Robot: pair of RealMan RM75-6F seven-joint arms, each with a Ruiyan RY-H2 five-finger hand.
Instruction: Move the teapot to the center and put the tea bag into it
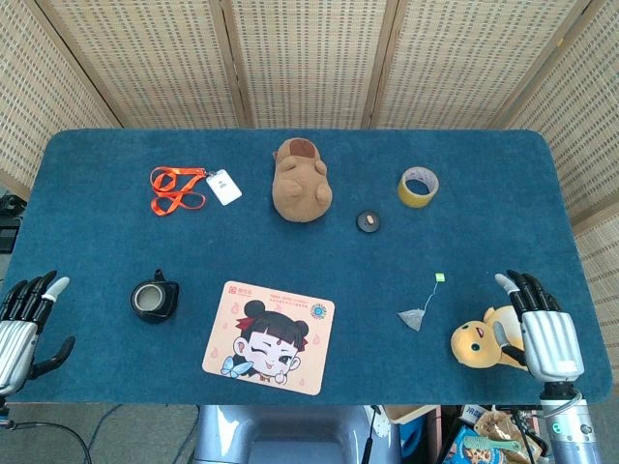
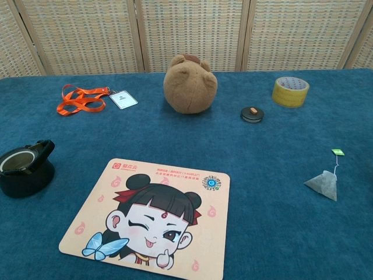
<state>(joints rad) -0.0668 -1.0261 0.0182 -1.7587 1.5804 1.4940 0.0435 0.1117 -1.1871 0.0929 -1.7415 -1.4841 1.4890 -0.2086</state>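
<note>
The teapot (image 1: 155, 299) sits lidless on the blue tabletop (image 1: 290, 242), left of the cartoon mat (image 1: 269, 336); the left robot hand (image 1: 24, 324) is held well apart from it at the left edge, released, fingers spread, grasping nothing; the tea bag (image 1: 412, 317), its string running to a green tag (image 1: 441, 279), lies right of the mat, near the right robot hand (image 1: 542, 324); that hand is held level above a yellow plush (image 1: 476, 342), clear of it, fingers extended and empty.
</note>
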